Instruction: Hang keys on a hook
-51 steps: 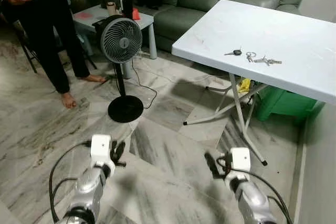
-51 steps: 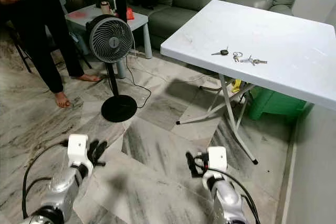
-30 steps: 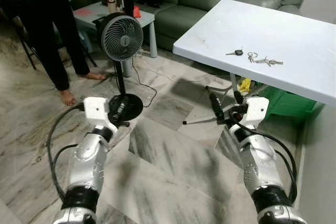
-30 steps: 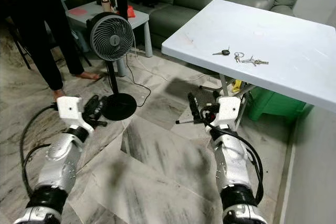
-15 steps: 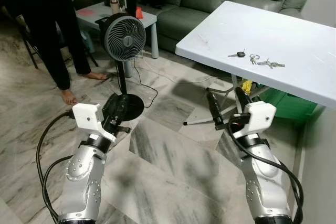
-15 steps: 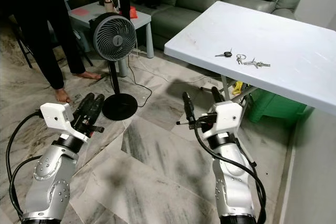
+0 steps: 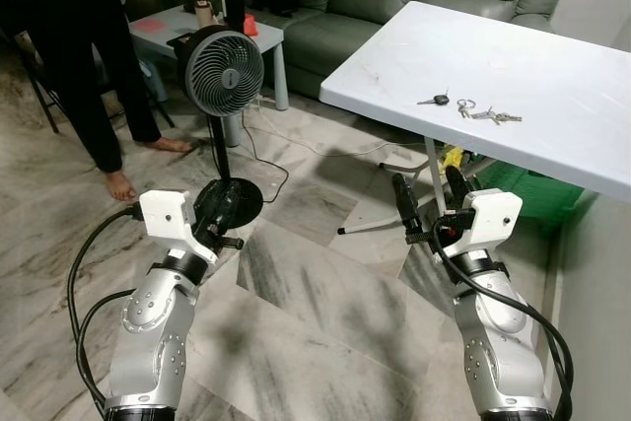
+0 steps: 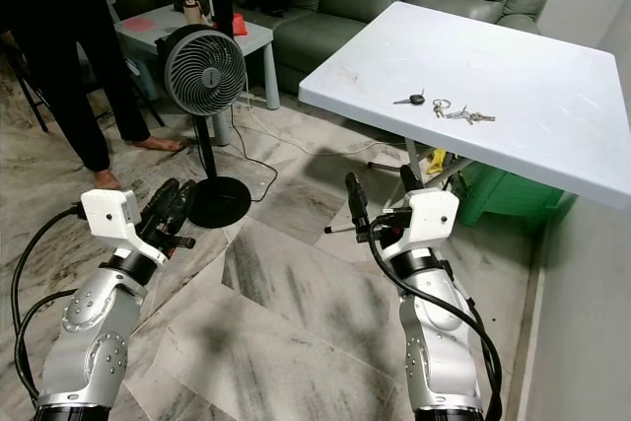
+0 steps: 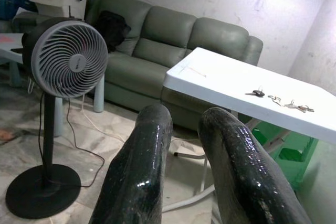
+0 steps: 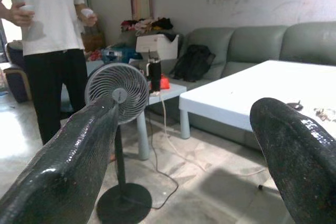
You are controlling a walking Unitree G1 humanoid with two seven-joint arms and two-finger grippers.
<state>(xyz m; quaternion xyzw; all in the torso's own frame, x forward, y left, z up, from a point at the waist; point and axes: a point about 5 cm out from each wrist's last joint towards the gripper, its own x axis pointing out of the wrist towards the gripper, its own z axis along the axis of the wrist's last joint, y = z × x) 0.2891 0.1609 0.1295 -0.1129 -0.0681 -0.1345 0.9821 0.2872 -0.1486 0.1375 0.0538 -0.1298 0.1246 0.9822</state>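
Keys (image 7: pixel 471 110) lay near the front edge of the white surface (image 7: pixel 552 66), well apart from both grippers; no hook could be made out. Largest to smallest: one surface, one standing fan (image 7: pixel 226 71), two grippers, one bunch of keys. The right gripper (image 7: pixel 430 196) hung below the surface edge with jaws spread wide; the left gripper (image 7: pixel 219 206) hovered over the floor, jaws partly open around nothing. The bunch looked light, hard and loose, likely to slide flat on the smooth top; the ring or the black-headed key seemed the best hold.
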